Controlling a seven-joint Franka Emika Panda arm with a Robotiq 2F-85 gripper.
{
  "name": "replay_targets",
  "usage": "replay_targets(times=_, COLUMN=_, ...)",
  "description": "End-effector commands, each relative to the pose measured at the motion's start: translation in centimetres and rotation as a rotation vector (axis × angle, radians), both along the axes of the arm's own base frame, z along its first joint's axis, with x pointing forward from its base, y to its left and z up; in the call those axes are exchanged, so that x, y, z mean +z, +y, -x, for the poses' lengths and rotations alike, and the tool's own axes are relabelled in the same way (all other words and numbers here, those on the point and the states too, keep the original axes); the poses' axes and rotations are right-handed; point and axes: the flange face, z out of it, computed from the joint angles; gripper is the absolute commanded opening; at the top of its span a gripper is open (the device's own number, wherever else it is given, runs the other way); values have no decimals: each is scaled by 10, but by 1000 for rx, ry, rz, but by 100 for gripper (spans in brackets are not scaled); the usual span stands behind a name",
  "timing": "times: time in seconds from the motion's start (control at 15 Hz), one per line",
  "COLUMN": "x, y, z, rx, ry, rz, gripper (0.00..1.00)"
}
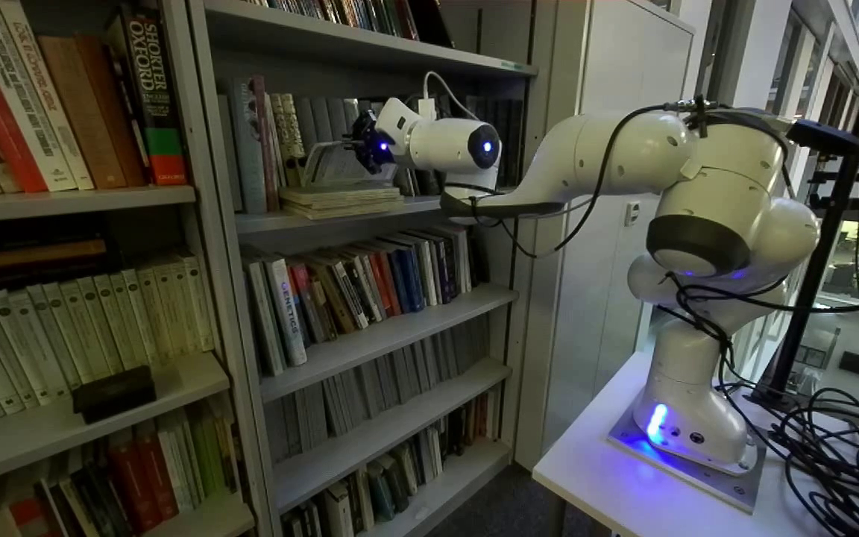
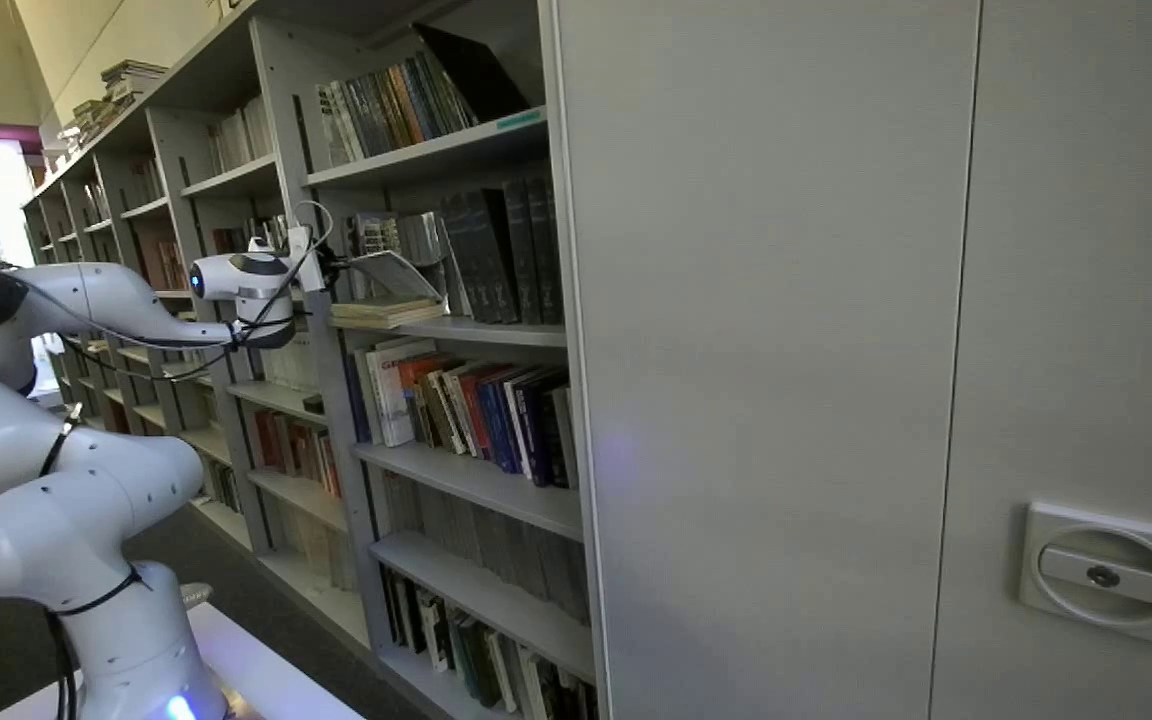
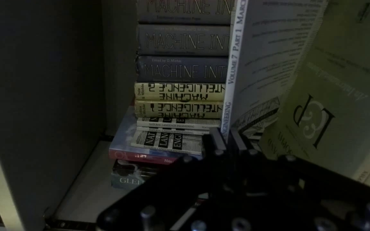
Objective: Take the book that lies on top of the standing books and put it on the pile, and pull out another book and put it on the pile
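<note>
Grasped in gripper point(image 3: 227, 137) by spine point(image 3: 233, 57): thin pale book point(image 3: 270, 54), upper right in wrist view. Tilted over pile point(image 1: 340, 205), left of centre in an exterior view; can't tell if touching. Likely light, bendy, slick-covered; best pinched along stiffer spine.

Centre-left in both exterior views, a thin white-spined paperback point(image 1: 337, 165) tilts over a low tan book pile point(image 1: 340, 203) before upright grey-spined books point(image 1: 321, 118).
</note>
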Motion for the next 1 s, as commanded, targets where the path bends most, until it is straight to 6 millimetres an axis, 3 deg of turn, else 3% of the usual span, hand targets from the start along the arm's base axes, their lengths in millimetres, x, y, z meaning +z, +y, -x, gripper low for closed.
replay_targets(times=0.0, x=-3, y=4, z=0, rx=12, ry=5, rz=1, gripper=2)
replay_targets(times=0.4, x=-37, y=29, z=-2, rx=58, ry=71, rz=-10, gripper=2)
replay_targets(times=0.93, x=-44, y=34, z=-3, rx=82, ry=144, rz=-126, gripper=2)
